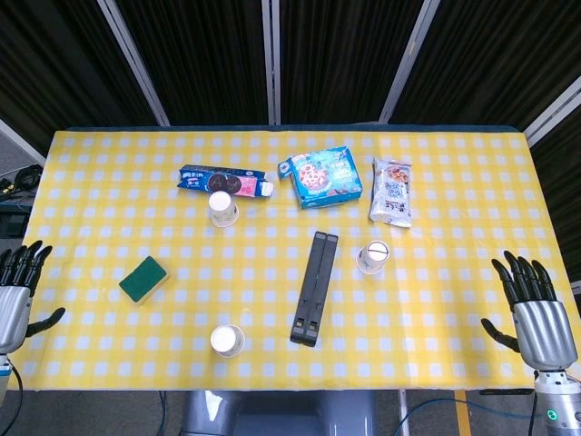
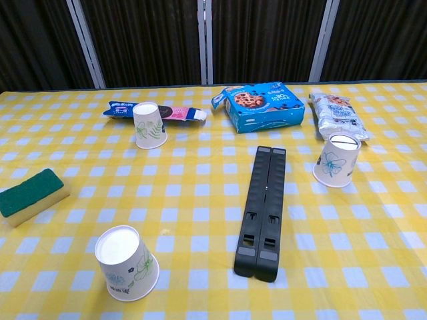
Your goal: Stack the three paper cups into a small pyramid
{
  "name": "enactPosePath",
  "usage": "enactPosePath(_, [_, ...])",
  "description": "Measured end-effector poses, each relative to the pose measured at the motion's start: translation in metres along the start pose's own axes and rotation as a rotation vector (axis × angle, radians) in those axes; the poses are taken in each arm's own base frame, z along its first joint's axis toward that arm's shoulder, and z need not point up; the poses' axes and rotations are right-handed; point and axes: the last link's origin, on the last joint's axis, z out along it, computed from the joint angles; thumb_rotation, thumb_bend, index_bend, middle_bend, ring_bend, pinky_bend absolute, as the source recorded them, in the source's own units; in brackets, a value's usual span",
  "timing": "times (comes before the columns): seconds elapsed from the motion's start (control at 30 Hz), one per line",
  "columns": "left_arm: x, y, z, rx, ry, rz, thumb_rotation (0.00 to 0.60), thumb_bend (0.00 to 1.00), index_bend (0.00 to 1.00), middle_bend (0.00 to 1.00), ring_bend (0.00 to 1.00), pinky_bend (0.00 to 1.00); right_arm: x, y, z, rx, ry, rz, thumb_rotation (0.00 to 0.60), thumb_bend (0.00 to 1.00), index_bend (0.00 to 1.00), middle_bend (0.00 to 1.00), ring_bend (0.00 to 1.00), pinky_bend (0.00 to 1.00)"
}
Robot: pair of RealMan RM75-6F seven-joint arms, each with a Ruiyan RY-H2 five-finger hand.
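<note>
A yellow-and-white checked surface is carrying three paper cups, all sitting upside down with their white bases facing up and well apart from one another. The near cup is standing close to the robot's edge, left of centre. The far cup is sitting just in front of a long blue biscuit packet. The right cup is standing just right of a black folding stand that is lying flat down the middle. A green sponge is resting toward the left edge, and a blue cookie box and a silver snack pouch are lying along the back.

The left robot hand is waiting at the left edge with fingers spread, holding nothing; it is partly cut off by the frame, but its thumb is easy to see. The right robot hand is waiting at the right edge, fingers apart and empty too.

No cup is being moved yet. To start well, each hand is probably best reaching for the cup nearest it, gripping lightly around the wall so the paper is not crushing, then setting two cups touching side by side before crowning them with the third.
</note>
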Motion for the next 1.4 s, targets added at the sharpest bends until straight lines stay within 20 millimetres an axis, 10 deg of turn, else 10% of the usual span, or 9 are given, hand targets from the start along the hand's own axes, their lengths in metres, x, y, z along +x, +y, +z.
enactPosePath(0.67, [0.003, 0.008, 0.018, -0.011, -0.016, -0.024, 0.600, 0.19, 0.00, 0.00, 0.00, 0.00, 0.004, 0.005, 0.002, -0.024, 0.001, 0.014, 0.600, 0.06, 0.07, 0.00, 0.00, 0.00])
enactPosePath(1.4, [0.036, 0.104, 0.197, -0.186, -0.193, 0.048, 0.600, 0.27, 0.11, 0.00, 0.00, 0.00, 0.006, 0.028, 0.013, -0.111, 0.009, 0.018, 0.600, 0.06, 0.09, 0.00, 0.00, 0.00])
